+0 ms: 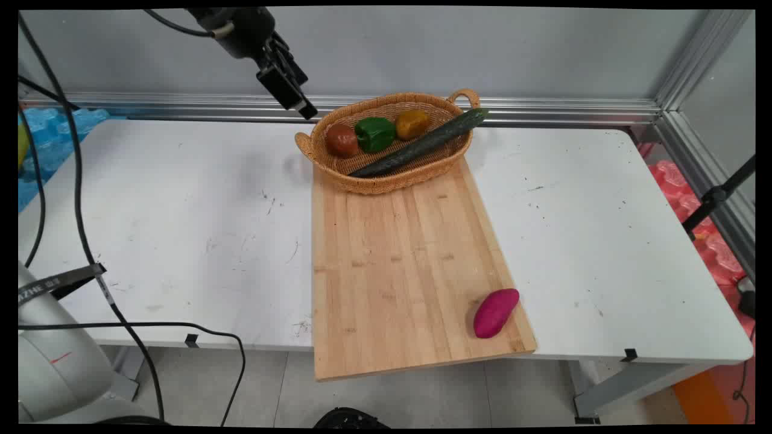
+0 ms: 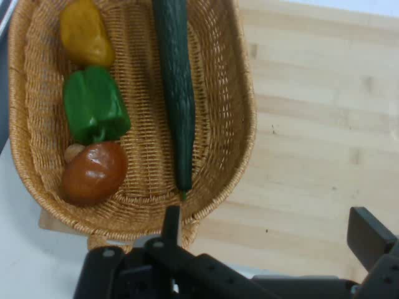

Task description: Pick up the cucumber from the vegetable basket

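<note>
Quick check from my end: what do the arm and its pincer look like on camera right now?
The pincer is black, with a boxy linkage and two flat-tipped fingers. A silvery ring sits on the dark wrist above it. Black cables hang down the left side, one with a strap lettered in white. A white arm link bears a small red mark.

The gripper (image 1: 304, 110) is black throughout, with a boxy linkage and flat, straight-edged fingers (image 2: 369, 235) of matte black. Round fasteners are set into the linkage bars in the hand view. The wrist housing (image 1: 238, 27) above the gripper is dark, with a pale metallic ring where a black cable (image 1: 172, 24) joins it. Further black cables (image 1: 78, 199) hang at the left. The base link (image 1: 54, 367) is white and rounded, with a small red mark, and a black strap (image 1: 57, 281) with pale lettering wraps it.
</note>
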Robot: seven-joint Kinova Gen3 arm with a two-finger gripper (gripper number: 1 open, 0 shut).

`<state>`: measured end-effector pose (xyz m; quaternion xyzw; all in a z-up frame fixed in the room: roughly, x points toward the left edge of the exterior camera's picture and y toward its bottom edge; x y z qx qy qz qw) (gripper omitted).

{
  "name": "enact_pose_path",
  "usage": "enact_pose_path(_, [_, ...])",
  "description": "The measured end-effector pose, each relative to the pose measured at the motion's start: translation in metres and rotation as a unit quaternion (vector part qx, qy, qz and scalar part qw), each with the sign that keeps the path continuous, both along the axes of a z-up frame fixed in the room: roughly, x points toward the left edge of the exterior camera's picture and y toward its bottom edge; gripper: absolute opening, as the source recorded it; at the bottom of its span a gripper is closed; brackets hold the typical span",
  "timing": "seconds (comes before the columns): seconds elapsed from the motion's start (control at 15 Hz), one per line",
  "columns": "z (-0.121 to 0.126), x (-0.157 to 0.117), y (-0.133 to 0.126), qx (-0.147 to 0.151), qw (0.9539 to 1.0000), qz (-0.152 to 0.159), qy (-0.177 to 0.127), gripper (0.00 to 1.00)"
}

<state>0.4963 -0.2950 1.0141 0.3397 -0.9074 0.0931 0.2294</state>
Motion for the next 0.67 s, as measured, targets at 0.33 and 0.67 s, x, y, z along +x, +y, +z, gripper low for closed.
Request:
enact_pose_path(0.33, [-0.006,-0.006,-0.008,-0.025,0.9987,0.031,0.031,1.00])
enact_pose_path(0.67, [-0.034,-0.030,-0.043,-0.044,0.9971,0.045,0.043,1.00])
